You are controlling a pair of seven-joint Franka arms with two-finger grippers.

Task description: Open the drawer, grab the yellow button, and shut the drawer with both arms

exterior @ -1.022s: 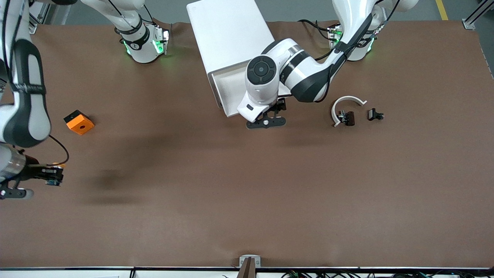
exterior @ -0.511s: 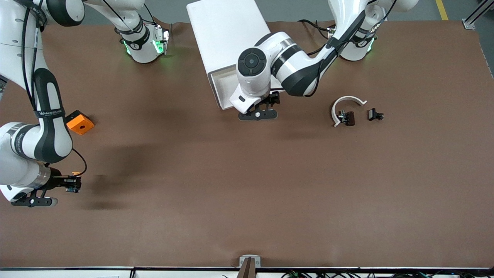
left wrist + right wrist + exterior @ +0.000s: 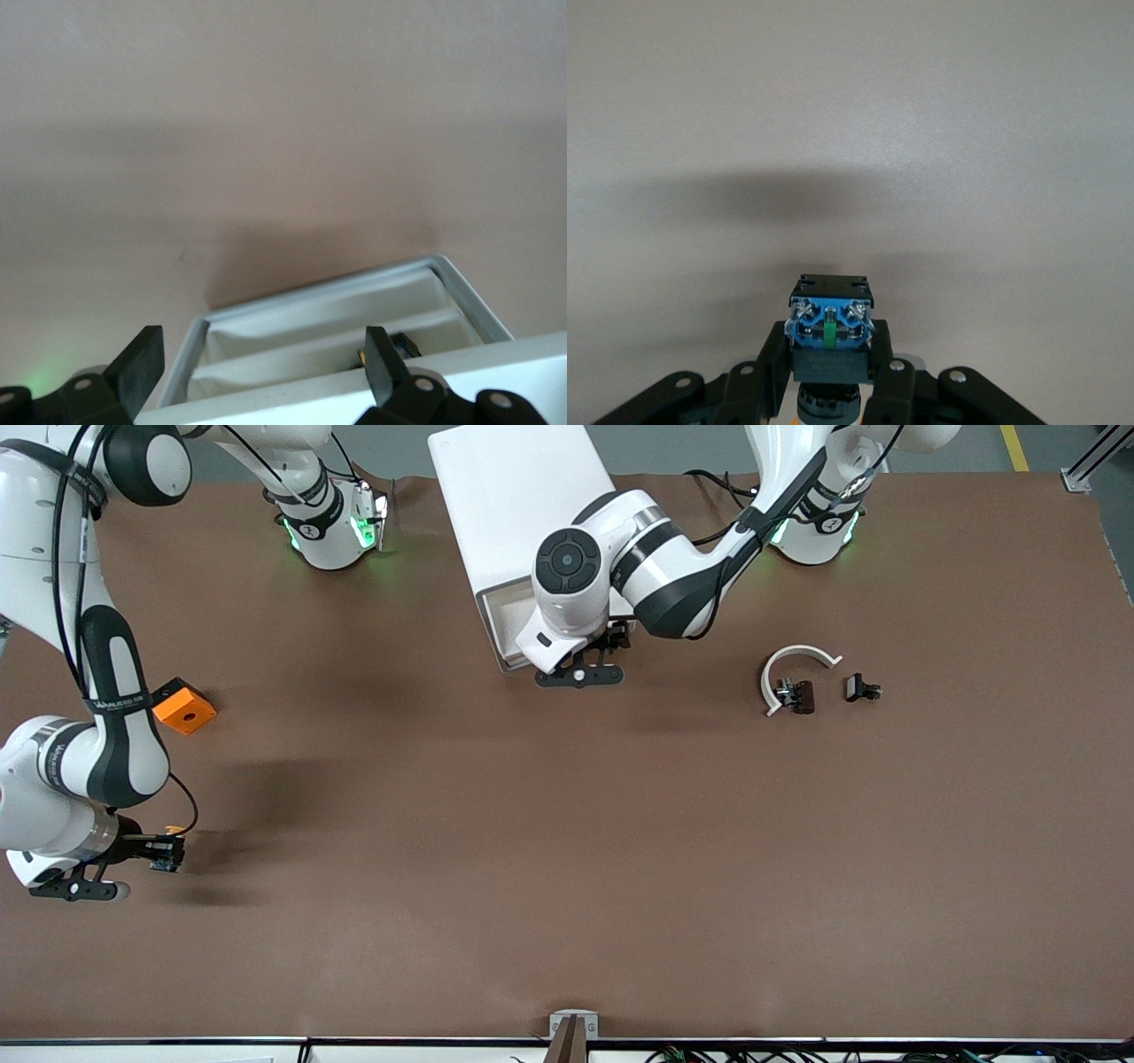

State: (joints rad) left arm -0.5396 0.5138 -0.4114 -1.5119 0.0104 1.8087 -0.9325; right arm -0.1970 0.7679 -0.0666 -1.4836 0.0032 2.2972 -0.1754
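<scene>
Brown desk (image 3: 567,850) covered edge to edge in matte brown sheet, grey floor past it at the arm bases, metal frame rail along the camera edge. White cabinet (image 3: 523,505) stands between the two bases; landmark for everything else. Drawer (image 3: 507,622) sticks out of its front a little, beige-white tray visible in left wrist view (image 3: 328,328). Left tool (image 3: 580,676) sits right at the drawer front, fingers (image 3: 142,363) spread wide, holding nothing. Right tool (image 3: 164,852) well away from the cabinet toward the right arm's end, low over bare desk, pinching the button (image 3: 831,329), blue base showing. Orange cube (image 3: 183,707) on desk, between cabinet and right tool. Black clips (image 3: 797,693) with white arc toward the left arm's end from the cabinet.

Versus a second ago: drawer much farther in, left tool moved with it toward the cabinet. Right tool shifted slightly inward with the button. Cube, clips unmoved.
</scene>
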